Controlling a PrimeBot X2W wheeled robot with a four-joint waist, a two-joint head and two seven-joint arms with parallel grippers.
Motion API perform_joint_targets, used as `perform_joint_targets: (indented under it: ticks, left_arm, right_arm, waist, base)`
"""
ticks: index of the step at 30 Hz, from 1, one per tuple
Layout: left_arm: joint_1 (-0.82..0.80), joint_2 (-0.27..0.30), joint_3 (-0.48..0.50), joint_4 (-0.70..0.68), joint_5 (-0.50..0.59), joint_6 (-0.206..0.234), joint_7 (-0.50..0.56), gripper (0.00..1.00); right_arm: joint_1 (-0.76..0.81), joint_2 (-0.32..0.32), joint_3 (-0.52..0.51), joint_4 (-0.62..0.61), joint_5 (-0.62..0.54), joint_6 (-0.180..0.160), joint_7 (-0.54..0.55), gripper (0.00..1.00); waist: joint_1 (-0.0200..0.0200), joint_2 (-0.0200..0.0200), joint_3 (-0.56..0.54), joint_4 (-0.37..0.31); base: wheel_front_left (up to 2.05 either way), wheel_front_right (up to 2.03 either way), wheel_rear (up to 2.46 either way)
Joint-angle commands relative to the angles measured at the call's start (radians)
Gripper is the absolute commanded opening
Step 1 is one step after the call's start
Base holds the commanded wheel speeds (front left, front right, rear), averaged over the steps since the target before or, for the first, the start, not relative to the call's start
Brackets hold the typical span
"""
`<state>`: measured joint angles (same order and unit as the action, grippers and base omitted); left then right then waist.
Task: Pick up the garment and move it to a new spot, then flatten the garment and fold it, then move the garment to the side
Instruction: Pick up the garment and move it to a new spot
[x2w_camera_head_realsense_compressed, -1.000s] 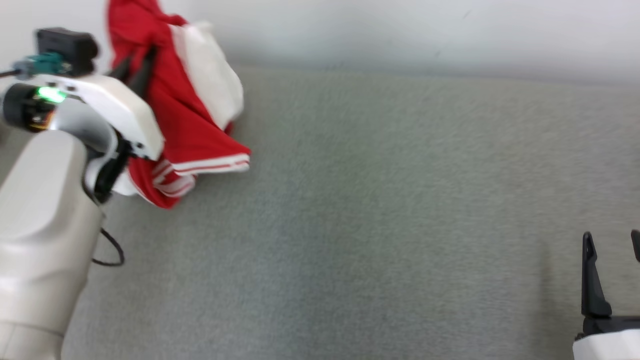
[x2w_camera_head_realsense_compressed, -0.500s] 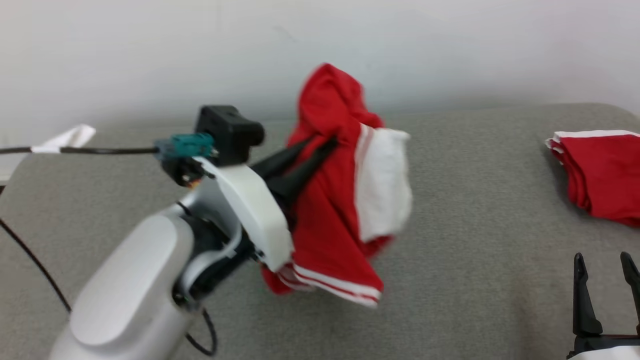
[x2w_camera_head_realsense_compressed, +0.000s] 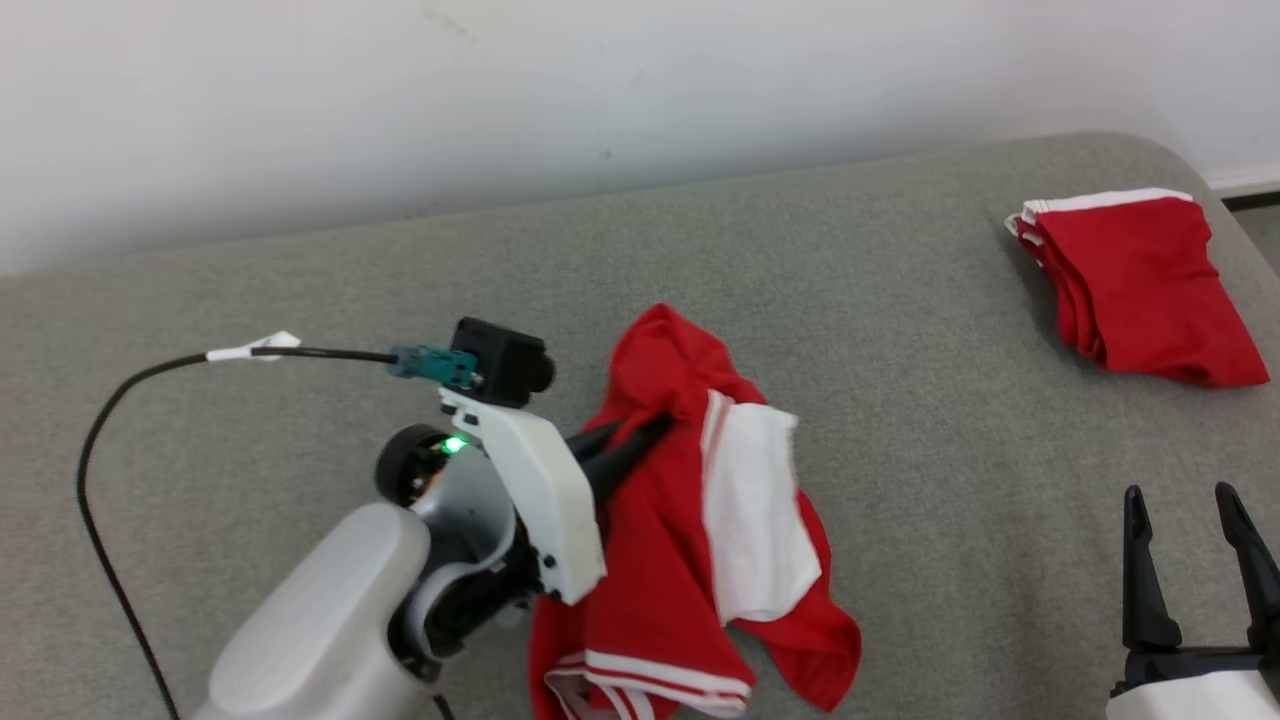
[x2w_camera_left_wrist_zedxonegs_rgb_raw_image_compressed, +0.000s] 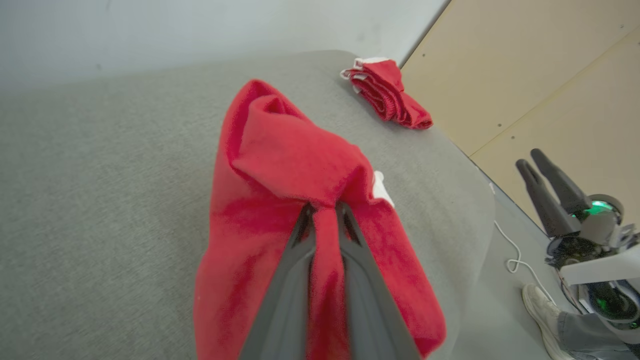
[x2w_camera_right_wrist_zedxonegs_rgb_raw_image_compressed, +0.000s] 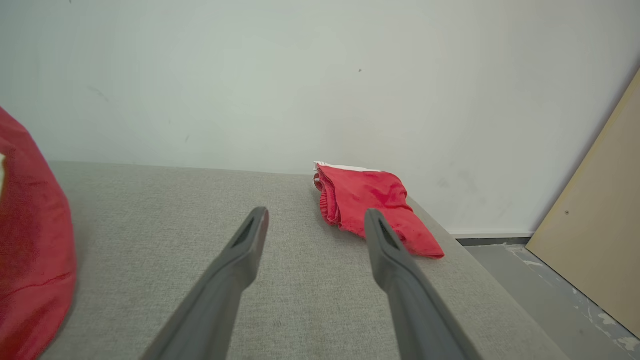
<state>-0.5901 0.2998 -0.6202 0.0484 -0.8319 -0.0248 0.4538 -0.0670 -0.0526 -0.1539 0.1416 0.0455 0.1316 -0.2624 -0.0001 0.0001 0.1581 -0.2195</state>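
Red garment (x2w_camera_head_realsense_compressed: 650, 560) pinched in left pincer (x2w_camera_head_realsense_compressed: 640, 428), right pincer (x2w_camera_head_realsense_compressed: 1178, 492) spread wide, empty

Wall (x2w_camera_head_realsense_compressed: 640, 90): plain white, faint scuffs, along the far side.
Work surface (x2w_camera_head_realsense_compressed: 900, 300): grey fabric, rounded far-right corner.
Floor (x2w_camera_right_wrist_zedxonegs_rgb_raw_image_compressed: 540, 280): grey, worn, right.
Panel (x2w_camera_left_wrist_zedxonegs_rgb_raw_image_compressed: 525, 65): pale beige board, right.
Light: soft, even.

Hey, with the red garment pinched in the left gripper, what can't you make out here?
- Head view: the garment runs off the bottom edge; the left forearm covers its left side.
- Left wrist view: the left gripper has cloth bunched over its tips; grip depth unclear.
- Right wrist view: the left edge cuts the garment.
- Head view: folded pile, piece count unclear, layers too small.
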Motion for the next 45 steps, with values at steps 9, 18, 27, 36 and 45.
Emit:
perform_joint_targets:
  ticks: [9,18,27,36,45]
  left_arm:
    - [-0.157,-0.033,0.029,0.419,0.16,0.006,-0.266,0.0]
    - [-0.198,-0.097,-0.008,0.686,0.246,0.001,-0.505,1.0]
    - [-0.111,-0.133,-0.017,0.7,0.284,0.015,-0.702,1.0]
    - [0.242,-0.125,0.117,0.305,0.438,0.142,-0.717,1.0]
    - [0.483,-0.142,0.234,0.142,0.548,0.149,-0.718,1.0]
  right_arm:
    - [-0.043,0.001,0.03,0.016,0.018,-0.002,-0.003,1.0]
    - [-0.035,0.001,0.049,0.034,0.007,-0.002,-0.003,1.0]
    - [0.016,-0.001,0.012,0.018,-0.025,-0.002,-0.003,1.0]
    - [0.105,-0.017,-0.025,0.007,-0.03,-0.002,-0.003,1.0]
    - [0.137,-0.017,-0.02,0.006,-0.035,-0.002,-0.003,1.0]
  waist:
    - [0.0001,-0.0001,0.064,-0.05]
    - [0.0001,-0.0001,0.036,-0.054]
    - [0.0001,-0.0001,-0.049,-0.012]
    - [0.0001,-0.0001,-0.141,0.067]
    - [0.0001,-0.0001,-0.161,0.126]
  base:
    - [0.0,0.0,0.0]
    - [0.0,0.0,0.0]
    - [0.0,0.0,0.0]
    - [0.0,0.0,0.0]
    - [0.0,0.0,0.0]
